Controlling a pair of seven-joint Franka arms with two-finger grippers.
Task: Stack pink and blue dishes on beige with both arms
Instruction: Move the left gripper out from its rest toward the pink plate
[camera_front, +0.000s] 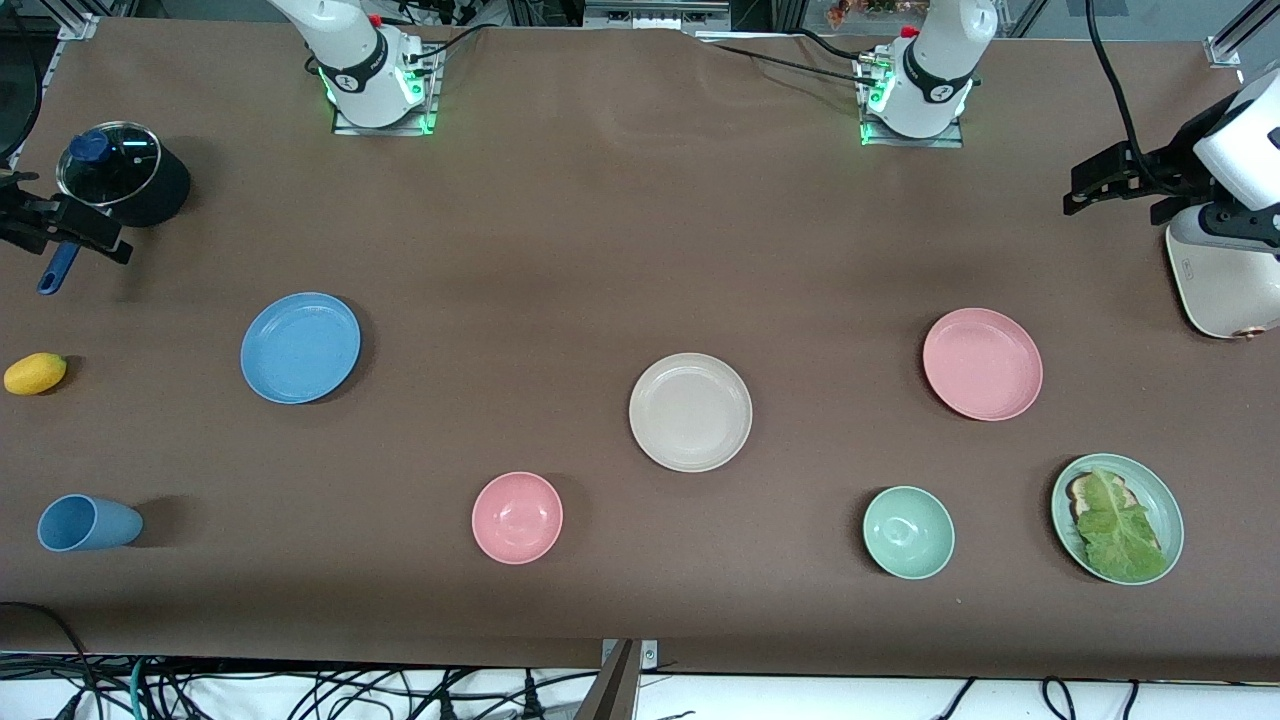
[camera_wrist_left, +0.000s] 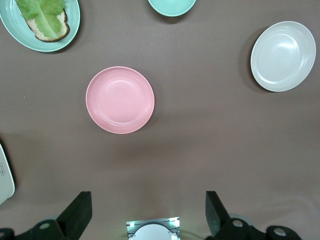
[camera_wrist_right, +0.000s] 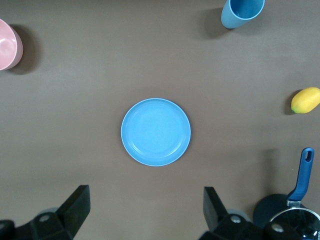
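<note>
My left gripper (camera_wrist_left: 147, 215) hangs high over the worktop (camera_front: 600, 250) at my left arm's end, jaws spread wide and holding nothing; in its wrist view the pink plate (camera_wrist_left: 120, 100) lies flat and bare beneath it. My right gripper (camera_wrist_right: 145, 212) hangs high at my right arm's end, likewise released and empty, with the blue plate (camera_wrist_right: 155, 132) lying flat under it. The beige plate (camera_front: 690, 411) sits flat near the middle of the worktop, between the other two plates, well apart from both and slightly nearer the front camera; nothing rests on it. Nearer the front camera than the beige plate stand a pink bowl (camera_front: 517, 517) and a pale green bowl (camera_front: 908, 532). A pale green plate (camera_front: 1117, 518) carrying bread and a lettuce leaf lies nearer the camera than the pink plate. At my right arm's end stand a blue cup (camera_front: 88, 523), a lemon (camera_front: 35, 373) and a lidded pot (camera_front: 122, 175).
</note>
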